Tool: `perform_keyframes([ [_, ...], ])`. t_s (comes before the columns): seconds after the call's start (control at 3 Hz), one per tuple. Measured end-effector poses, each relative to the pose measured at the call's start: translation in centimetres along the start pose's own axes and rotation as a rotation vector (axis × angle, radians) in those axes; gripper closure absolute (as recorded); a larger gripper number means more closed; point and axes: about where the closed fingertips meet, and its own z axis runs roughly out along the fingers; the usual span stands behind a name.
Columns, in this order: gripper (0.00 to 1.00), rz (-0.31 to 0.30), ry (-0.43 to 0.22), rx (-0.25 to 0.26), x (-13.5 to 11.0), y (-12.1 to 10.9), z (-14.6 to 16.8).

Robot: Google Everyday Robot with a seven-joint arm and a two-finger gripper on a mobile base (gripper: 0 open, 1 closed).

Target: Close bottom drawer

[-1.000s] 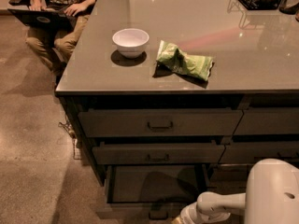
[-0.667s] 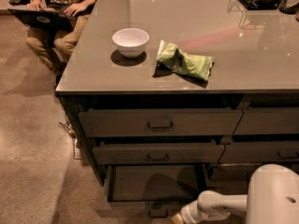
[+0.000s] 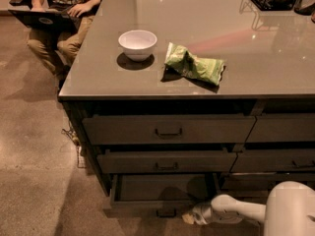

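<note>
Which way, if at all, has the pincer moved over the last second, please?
Yes, slightly. The pincer has edged left, closer to the front of the open bottom drawer, at its right end.

gripper at bottom drawer front, arm cut off lower-right | person head cut off

Speckled brown floor dimly lit, glossy grey countertop set on a dark cabinet, person with laptop seated behind, gripper held low at the cabinet's foot
</note>
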Motion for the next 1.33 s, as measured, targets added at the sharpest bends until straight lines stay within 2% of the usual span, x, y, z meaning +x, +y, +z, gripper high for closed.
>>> perform_keyframes([
  [0.67,1.00,-0.026,-0.092,0.033,-3.9,-3.3,-0.7],
  [1.0,1.00,-0.026,-0.092,0.033,-3.9,-3.3,-0.7],
  [1.33,1.00,-0.023,-0.125,0.043,-4.3,-3.7,-0.7],
])
